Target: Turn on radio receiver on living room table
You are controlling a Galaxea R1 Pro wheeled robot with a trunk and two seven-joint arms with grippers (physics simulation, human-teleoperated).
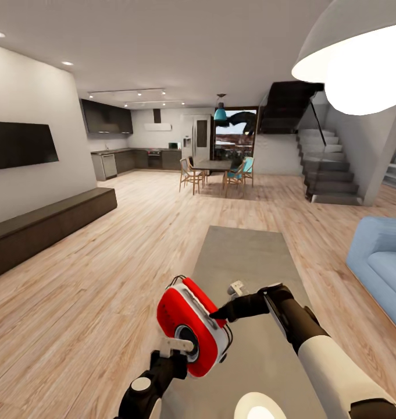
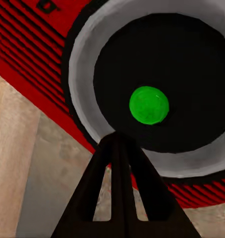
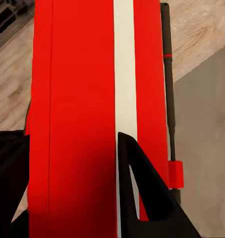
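Note:
The red radio receiver (image 1: pixel 189 317) is tilted over the near left part of the long grey table (image 1: pixel 250 256), its round dial facing me. My right gripper (image 1: pixel 218 317) is shut on its white-silver side. In the right wrist view the red body (image 3: pixel 78 99) sits between the fingers of that gripper (image 3: pixel 73 144), and the thin antenna (image 3: pixel 168 74) runs alongside. My left gripper (image 1: pixel 177 344) is just below the dial. In the left wrist view its shut fingertips (image 2: pixel 117 141) meet at the dial (image 2: pixel 157 49), under a green dot (image 2: pixel 149 105).
A blue sofa (image 1: pixel 378 262) stands right of the table. The dark low bench (image 1: pixel 40 227) and wall TV (image 1: pixel 20 144) are on the left. The dome lamp (image 1: pixel 360 58) hangs at upper right. Dining table and chairs (image 1: pixel 215 169), kitchen (image 1: pixel 128 151) and stairs (image 1: pixel 328 169) lie beyond.

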